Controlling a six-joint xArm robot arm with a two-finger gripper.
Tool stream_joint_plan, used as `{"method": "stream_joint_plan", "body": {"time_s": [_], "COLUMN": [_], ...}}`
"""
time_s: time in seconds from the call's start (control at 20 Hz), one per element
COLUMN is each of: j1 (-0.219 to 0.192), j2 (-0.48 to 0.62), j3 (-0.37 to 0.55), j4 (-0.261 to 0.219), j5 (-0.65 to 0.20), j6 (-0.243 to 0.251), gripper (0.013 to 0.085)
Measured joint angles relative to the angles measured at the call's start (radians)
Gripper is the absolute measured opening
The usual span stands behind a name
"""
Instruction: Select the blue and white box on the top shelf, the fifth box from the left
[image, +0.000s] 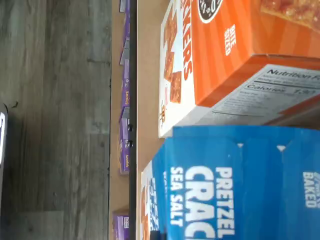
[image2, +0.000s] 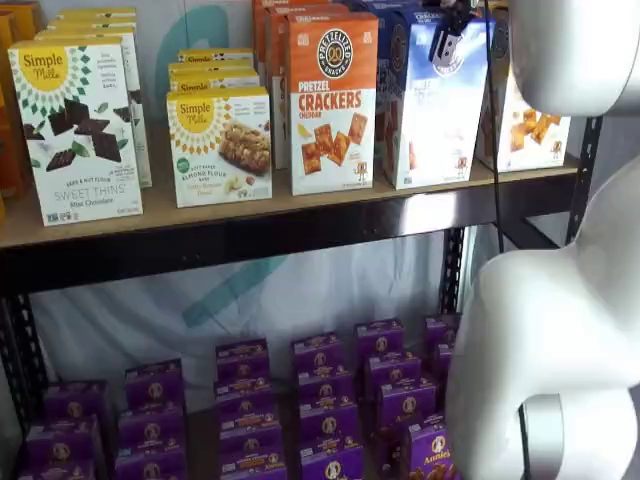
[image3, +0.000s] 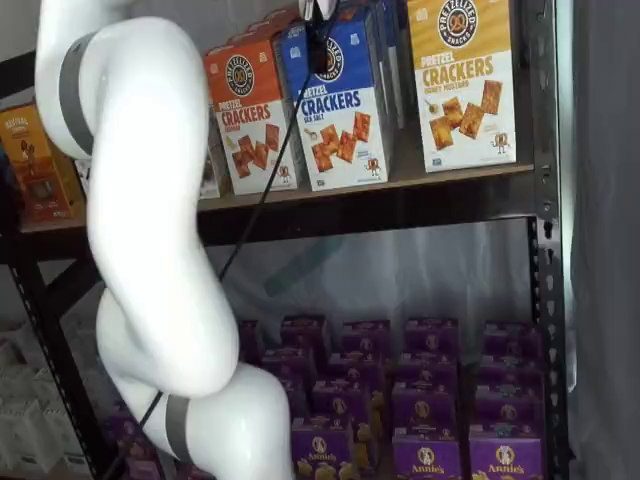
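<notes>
The blue and white box (image2: 432, 110) stands on the top shelf (image2: 250, 212), between the orange-topped Cheddar cracker box (image2: 333, 100) and a yellow-topped cracker box (image2: 528, 120). It also shows in a shelf view (image3: 342, 115) and, close up, in the wrist view (image: 235, 185) with "PRETZEL" and "SEA SALT" lettering. My gripper (image2: 447, 35) hangs from the view's edge at the blue box's top front. In a shelf view (image3: 318, 35) only dark fingers and a cable show before the box's logo. No gap between the fingers shows, so I cannot tell whether it is open or shut.
Two Simple Mills boxes (image2: 82, 130) (image2: 220, 145) stand on the shelf left of the cracker boxes. Several purple boxes (image2: 320, 400) fill the lower level. The white arm (image3: 140, 220) stands before the shelves. The black front rail (image: 132, 120) and the grey wood floor (image: 55, 100) show in the wrist view.
</notes>
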Motion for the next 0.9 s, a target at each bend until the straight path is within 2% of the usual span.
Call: {"method": "stream_joint_plan", "body": {"time_s": [0.4,0.45,0.55,0.9], "j1": [-0.006,-0.009,-0.013,-0.035], "j2": [-0.016,-0.02,-0.025,-0.041], "j3": [0.01,0.013,0.016,-0.01], "j4": [0.006,0.006,0.007,0.031], "j5": [0.011,0.014,0.021,0.101], "j6": [-0.002,-0.004,-0.007,-0.007], "gripper": [0.061,0.057,0.057,0.057]}}
